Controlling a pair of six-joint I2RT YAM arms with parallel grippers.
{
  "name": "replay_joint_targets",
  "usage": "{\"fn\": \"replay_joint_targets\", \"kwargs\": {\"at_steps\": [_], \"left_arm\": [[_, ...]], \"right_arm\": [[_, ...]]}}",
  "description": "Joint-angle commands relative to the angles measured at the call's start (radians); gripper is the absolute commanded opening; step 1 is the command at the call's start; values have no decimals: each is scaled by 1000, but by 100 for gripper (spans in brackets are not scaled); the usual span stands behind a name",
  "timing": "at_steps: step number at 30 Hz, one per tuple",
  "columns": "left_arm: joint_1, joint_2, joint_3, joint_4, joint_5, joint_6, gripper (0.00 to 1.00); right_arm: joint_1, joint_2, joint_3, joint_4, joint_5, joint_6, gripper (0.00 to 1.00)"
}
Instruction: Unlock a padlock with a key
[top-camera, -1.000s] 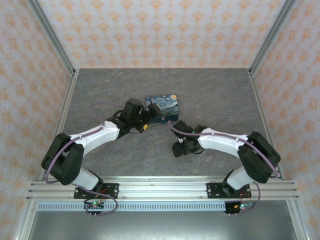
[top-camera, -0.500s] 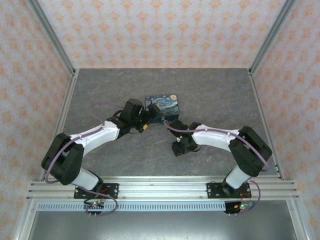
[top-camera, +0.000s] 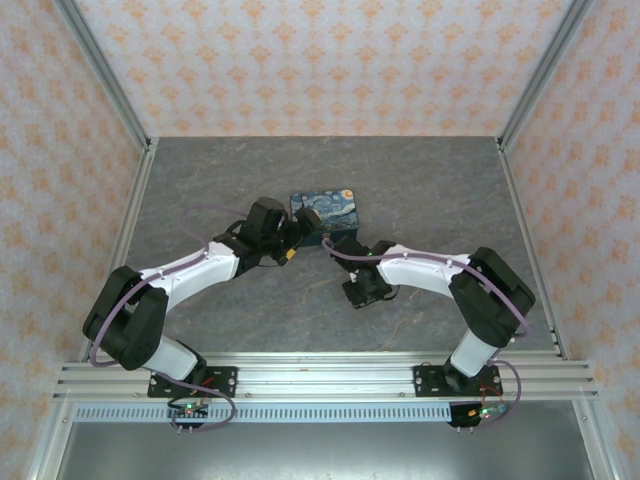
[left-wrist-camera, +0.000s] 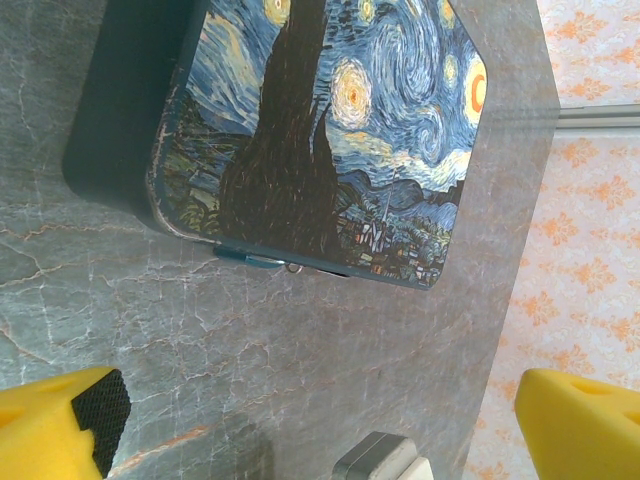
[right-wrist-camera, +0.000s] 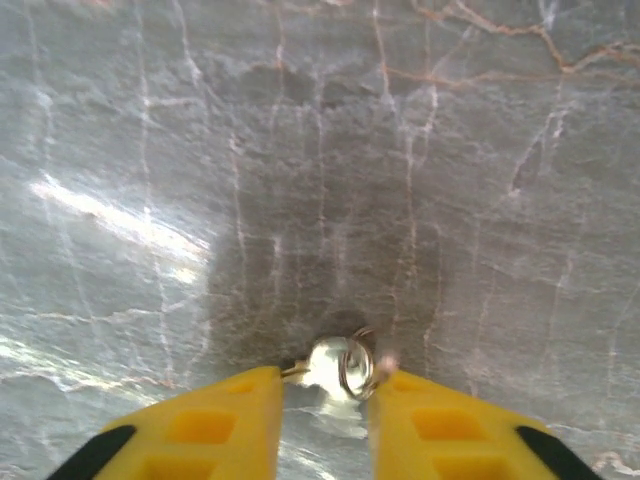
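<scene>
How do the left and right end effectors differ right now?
Left end effector stands wide open; right end effector is nearly shut. Left faces the painted box, holding nothing; right pinches a small silvery ring on the table. Both have yellow fingers.

Left gripper (top-camera: 298, 236) is hovering right at the near-left corner of the dark blue box (top-camera: 330, 212), which is sitting mid-table (top-camera: 430, 185). Right gripper (top-camera: 358, 293) is pointing down at the grey surface, near the box's front side.
</scene>
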Motion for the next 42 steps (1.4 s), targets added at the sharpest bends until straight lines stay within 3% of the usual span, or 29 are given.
{"fn": "replay_joint_targets", "kwargs": {"at_steps": [1, 8, 16, 23, 42], "left_arm": [[-6, 8, 21, -17, -14, 16, 100], [-6, 12, 23, -17, -14, 17, 100], [-6, 21, 28, -18, -12, 19, 100], [-6, 23, 29, -18, -9, 19, 100], [-6, 23, 36, -31, -7, 27, 100]], "right_arm": [[9, 40, -10, -12, 9, 5, 21], [9, 36, -20, -1, -2, 18, 15], [10, 31, -25, -10, 9, 19, 20], [10, 18, -28, -22, 22, 20, 0], [-1, -147, -33, -28, 24, 91, 0]]}}
